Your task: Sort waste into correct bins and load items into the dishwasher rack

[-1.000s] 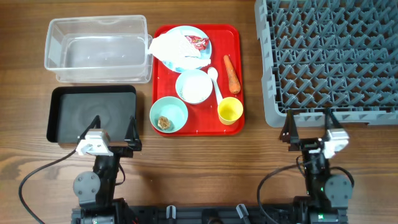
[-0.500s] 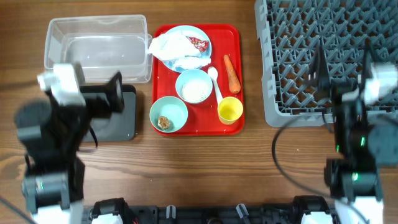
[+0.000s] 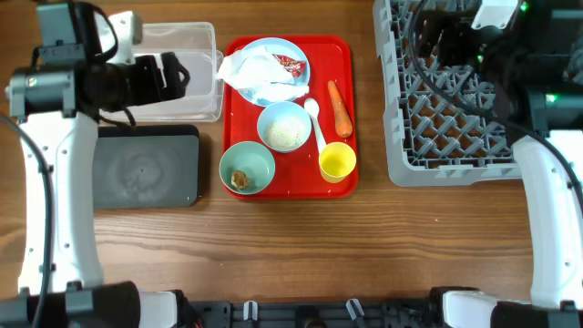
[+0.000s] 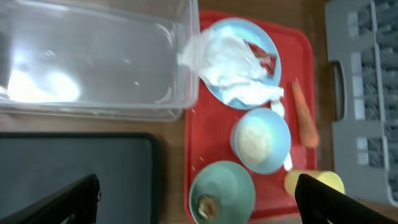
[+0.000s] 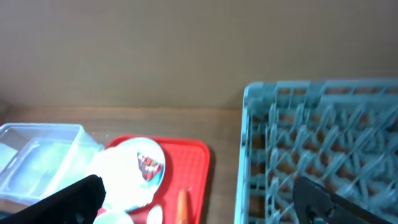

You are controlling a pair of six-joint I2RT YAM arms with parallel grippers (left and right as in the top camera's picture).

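A red tray [image 3: 296, 180] holds a light blue plate [image 3: 293, 47] with a crumpled white napkin [image 3: 253, 71] and a red-and-white wrapper [image 3: 290, 62]. It also holds an orange carrot piece [image 3: 339, 107], a light blue bowl [image 3: 285, 126], a white spoon [image 3: 315, 118], a yellow cup [image 3: 337, 162] and a mint green bowl [image 3: 255, 162] containing a brown lump [image 3: 240, 179]. My left gripper [image 3: 162, 77] is open and empty, high over the clear tub [image 3: 196, 36]. My right gripper [image 3: 444, 41] is open and empty, high over the grey rack [image 3: 455, 137]. The black tray [image 3: 146, 169] lies below the tub.
In the left wrist view my open gripper [image 4: 196, 183] looks down on the tub [image 4: 93, 62], the black tray [image 4: 74, 174] and the mint bowl [image 4: 233, 186]. In the right wrist view my open gripper [image 5: 199, 186] faces the rack [image 5: 317, 143] and the red tray [image 5: 193, 155].
Both arms have lifted from the table's front edge and swung back, the left over the tub, the right over the rack. Both grippers stay open. No object has moved.
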